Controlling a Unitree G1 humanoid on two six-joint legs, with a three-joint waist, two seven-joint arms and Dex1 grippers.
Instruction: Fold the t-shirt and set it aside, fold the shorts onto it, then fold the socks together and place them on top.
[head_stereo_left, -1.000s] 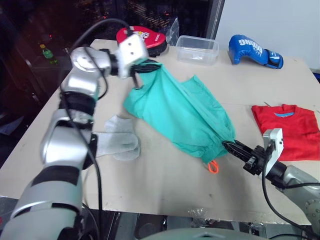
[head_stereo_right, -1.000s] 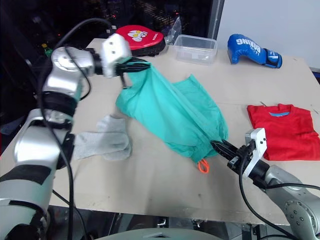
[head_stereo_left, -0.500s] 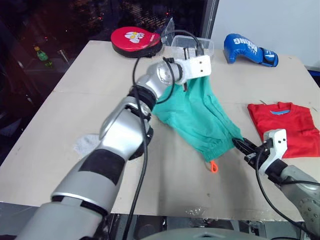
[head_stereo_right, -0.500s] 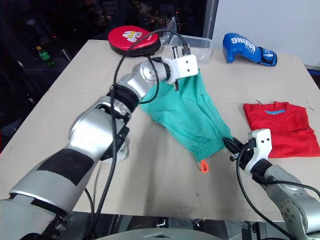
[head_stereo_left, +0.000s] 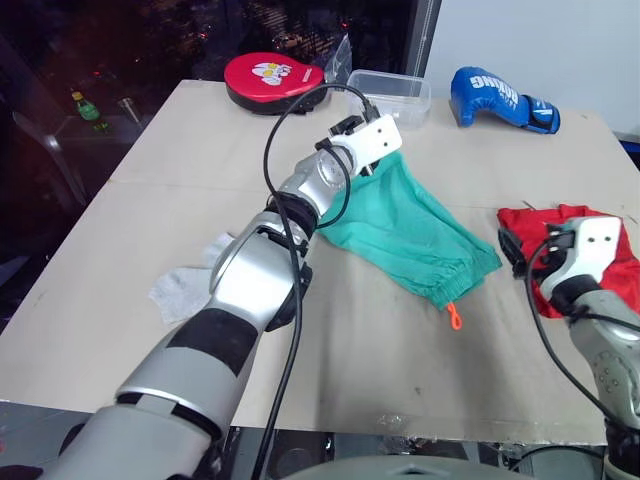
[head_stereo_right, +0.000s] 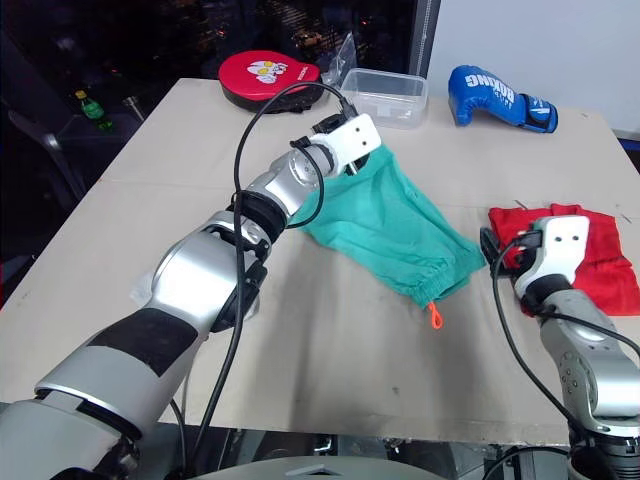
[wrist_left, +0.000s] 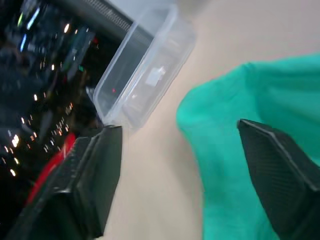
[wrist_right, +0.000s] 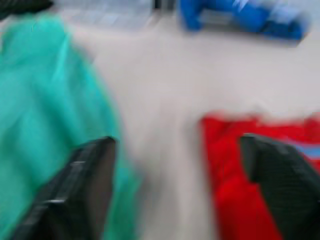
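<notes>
The mint green shorts (head_stereo_left: 410, 235) lie loose on the table, waistband and orange drawstring (head_stereo_left: 455, 318) toward the near right. My left gripper (wrist_left: 178, 129) stands open over the shorts' far corner, its fingers apart from the cloth. Open too is my right gripper (wrist_right: 172, 145), which hangs over the left edge of the red t-shirt (head_stereo_right: 615, 272). That shirt lies folded at the right edge, partly hidden behind my right wrist. The light grey socks (head_stereo_left: 185, 285) lie at the left, partly covered by my left arm.
At the table's far edge stand a round red mitt (head_stereo_left: 270, 75), a clear plastic box (head_stereo_left: 390, 95) and a blue boxing glove (head_stereo_left: 500, 98). A green bottle (head_stereo_left: 88, 105) stands on the dark floor beyond the left edge.
Both grippers have opened and let go of the shorts, which dropped onto the table further right. My right gripper has moved toward the t-shirt.
</notes>
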